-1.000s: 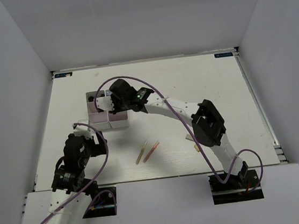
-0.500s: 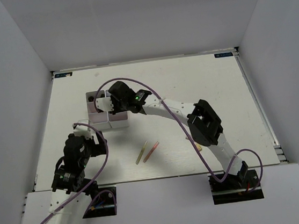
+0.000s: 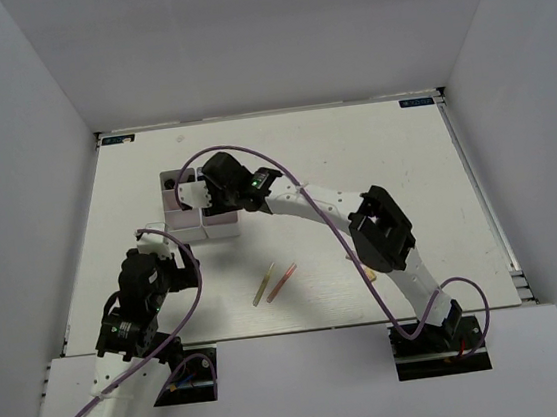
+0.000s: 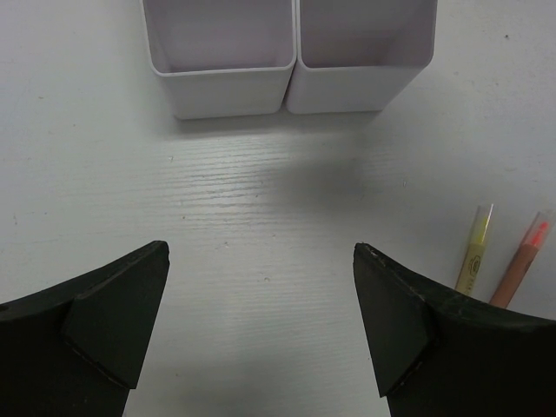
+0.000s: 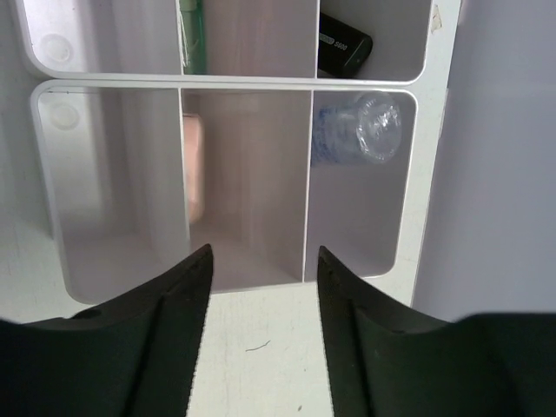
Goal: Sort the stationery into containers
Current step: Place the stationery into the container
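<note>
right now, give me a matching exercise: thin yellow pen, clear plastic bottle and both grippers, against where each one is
1 thin yellow pen
2 clear plastic bottle
3 left gripper
4 right gripper

a lying on the white table beside a pink pen
b inside a compartment of the white plastic organizer box
c open, above that box
d open, above bare table

Pairs: 1-a, 2-b, 3-d, 4-c

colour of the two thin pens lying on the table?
Thin yellow pen and thin pink-orange pen; clearest in left wrist view.
</note>
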